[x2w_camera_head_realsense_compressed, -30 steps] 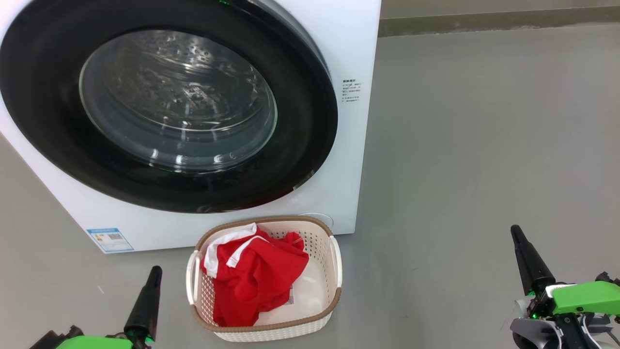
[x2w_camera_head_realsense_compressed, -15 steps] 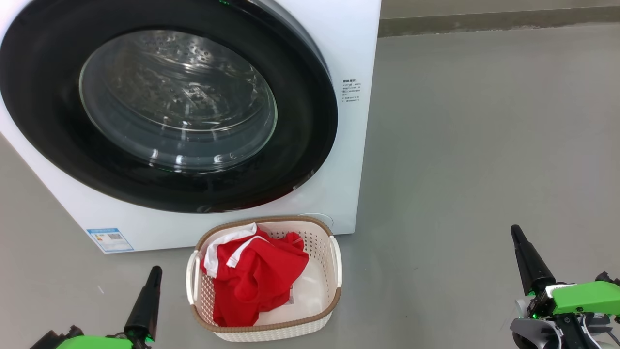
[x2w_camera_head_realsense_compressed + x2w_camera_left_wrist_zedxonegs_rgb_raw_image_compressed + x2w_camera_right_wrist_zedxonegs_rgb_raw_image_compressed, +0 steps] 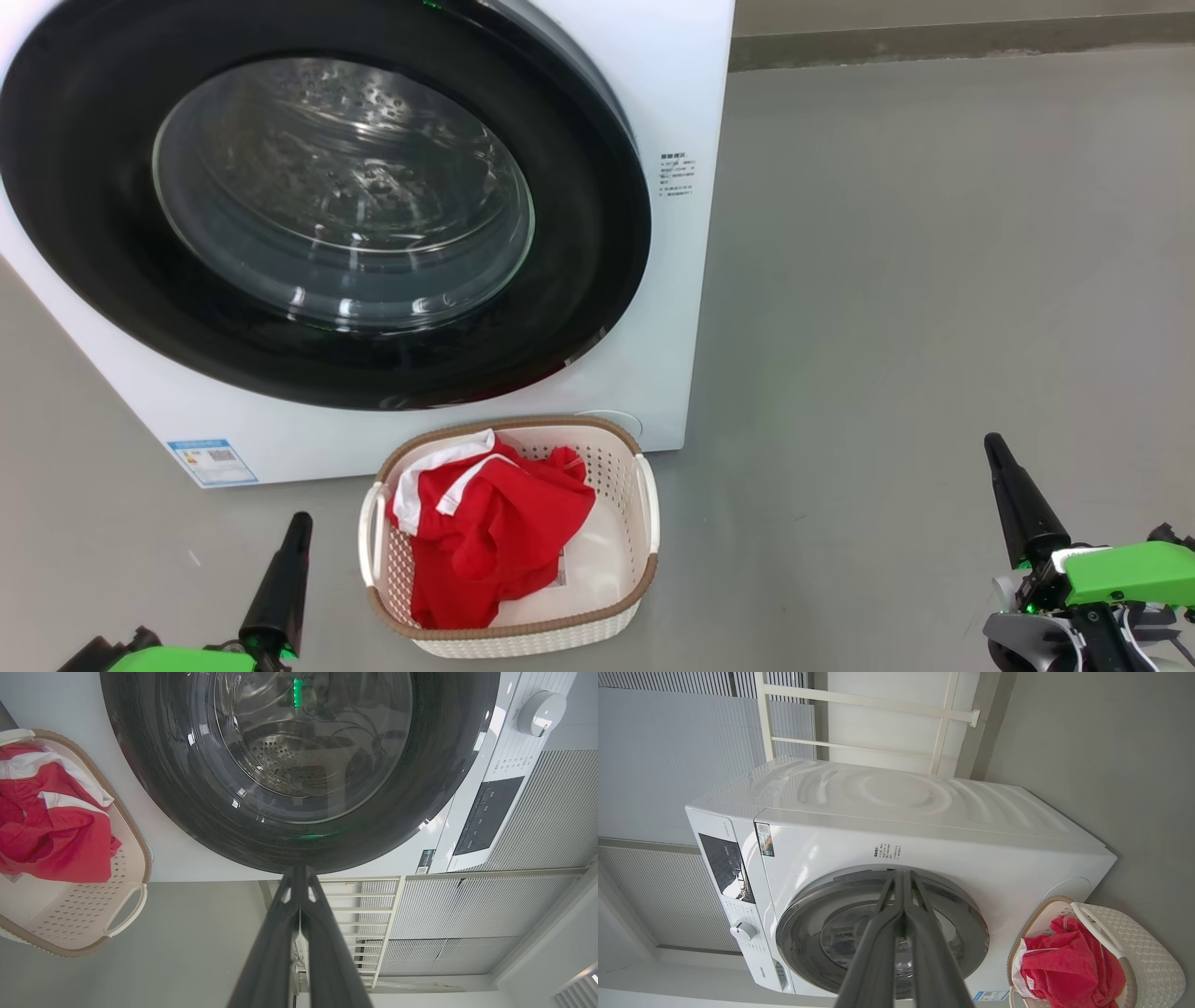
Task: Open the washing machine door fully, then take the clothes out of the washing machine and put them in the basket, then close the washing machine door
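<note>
The washing machine (image 3: 667, 112) (image 3: 924, 812) stands ahead with its door (image 3: 327, 205) (image 3: 299, 765) (image 3: 882, 933) lying flat against the front, black rim around the clear glass bowl. The basket (image 3: 624, 611) (image 3: 121, 905) (image 3: 1153, 947) sits on the floor just in front of it, and the red clothes (image 3: 490, 541) (image 3: 51, 830) (image 3: 1069, 970) with white trim lie in its left half. My left gripper (image 3: 299, 523) (image 3: 299, 872) is shut and empty, left of the basket. My right gripper (image 3: 992, 443) (image 3: 900, 875) is shut and empty, well to the right of it.
Grey floor (image 3: 934, 280) stretches to the right of the machine up to a wall base (image 3: 934, 42). A white rail frame (image 3: 943, 718) and ribbed wall panels (image 3: 537, 812) stand behind the machine. The control panel (image 3: 726, 868) and knob (image 3: 539, 711) are on the machine's front.
</note>
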Robot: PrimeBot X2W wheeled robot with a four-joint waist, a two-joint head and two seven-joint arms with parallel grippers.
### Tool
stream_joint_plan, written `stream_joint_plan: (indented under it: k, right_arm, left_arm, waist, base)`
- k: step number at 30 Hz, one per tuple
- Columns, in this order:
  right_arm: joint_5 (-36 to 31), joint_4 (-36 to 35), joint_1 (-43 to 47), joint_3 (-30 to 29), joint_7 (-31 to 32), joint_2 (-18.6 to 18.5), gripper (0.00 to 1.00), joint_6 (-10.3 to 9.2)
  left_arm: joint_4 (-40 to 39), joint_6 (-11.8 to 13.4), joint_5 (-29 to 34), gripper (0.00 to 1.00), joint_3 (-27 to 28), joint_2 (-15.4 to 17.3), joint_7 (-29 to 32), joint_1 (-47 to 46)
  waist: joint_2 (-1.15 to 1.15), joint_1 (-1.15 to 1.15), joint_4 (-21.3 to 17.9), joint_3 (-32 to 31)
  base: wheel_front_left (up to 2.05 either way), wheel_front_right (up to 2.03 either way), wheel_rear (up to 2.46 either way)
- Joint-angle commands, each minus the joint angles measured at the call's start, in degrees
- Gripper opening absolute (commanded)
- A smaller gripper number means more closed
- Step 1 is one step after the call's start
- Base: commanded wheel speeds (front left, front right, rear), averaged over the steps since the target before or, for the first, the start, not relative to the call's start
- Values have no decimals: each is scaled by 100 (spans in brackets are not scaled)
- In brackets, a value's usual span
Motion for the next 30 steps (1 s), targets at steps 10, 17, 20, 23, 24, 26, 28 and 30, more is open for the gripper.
stream_joint_plan:
  k: [10, 17, 20, 23, 24, 26, 28, 30]
  right_arm:
    - [25, -142, -246, 136, 33, -83, 0, -3]
    - [25, -142, -246, 136, 33, -83, 0, -3]
    - [25, -142, -246, 136, 33, -83, 0, -3]
    - [25, -142, -246, 136, 33, -83, 0, -3]
    - [25, -142, -246, 136, 33, -83, 0, -3]
    - [25, -142, -246, 136, 33, -83, 0, -3]
    - [25, -142, -246, 136, 33, -83, 0, -3]
    - [25, -142, -246, 136, 33, -83, 0, -3]
  left_arm:
    - [-120, -41, -41, 0, 194, 103, 18, -225]
    - [-120, -41, -41, 0, 194, 103, 18, -225]
    - [-120, -41, -41, 0, 194, 103, 18, -225]
    - [-120, -41, -41, 0, 194, 103, 18, -225]
    - [-120, -41, -41, 0, 194, 103, 18, -225]
    - [-120, -41, -41, 0, 194, 103, 18, -225]
    - [-120, -41, -41, 0, 194, 103, 18, -225]
    - [-120, -41, -41, 0, 194, 103, 18, -225]
  waist:
    - [0, 0, 0, 0]
    - [0, 0, 0, 0]
    - [0, 0, 0, 0]
    - [0, 0, 0, 0]
    - [0, 0, 0, 0]
    - [0, 0, 0, 0]
    - [0, 0, 0, 0]
    - [0, 0, 0, 0]
  base:
    - [0, 0, 0]
    - [0, 0, 0]
    - [0, 0, 0]
    - [0, 0, 0]
    - [0, 0, 0]
    - [0, 0, 0]
    - [0, 0, 0]
    - [0, 0, 0]
